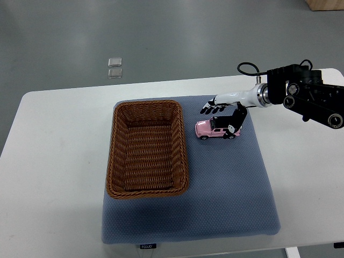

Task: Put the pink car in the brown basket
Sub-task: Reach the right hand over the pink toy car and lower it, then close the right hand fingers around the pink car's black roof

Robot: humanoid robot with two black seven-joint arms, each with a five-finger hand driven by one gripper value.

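Top view looks steeply down on a white rectangular table [54,161] carrying a blue-grey padded mat [226,199] with a small dark label at its near edge. On the mat's left part sits the brown woven wicker basket [148,148], rectangular, its long side running away from the camera, its interior bare. Its left rim lies close to the mat's left edge, and its far rim lies close to the mat's far edge.

The small pink toy car [216,129] stands on its wheels on the mat, just to the right of the basket's far right corner, with a narrow strip of mat between car and rim. It is outside the basket.

The right hand [221,115], black-fingered on a white wrist, reaches in from the right edge; its black arm links sit over the table's far right corner. The fingers are spread flat just beyond the car, while the thumb hangs down at the car's rear end. Whether any part touches the car cannot be told; the hand is not clamped on it.

Open mat stretches to the right of the car and toward the camera.
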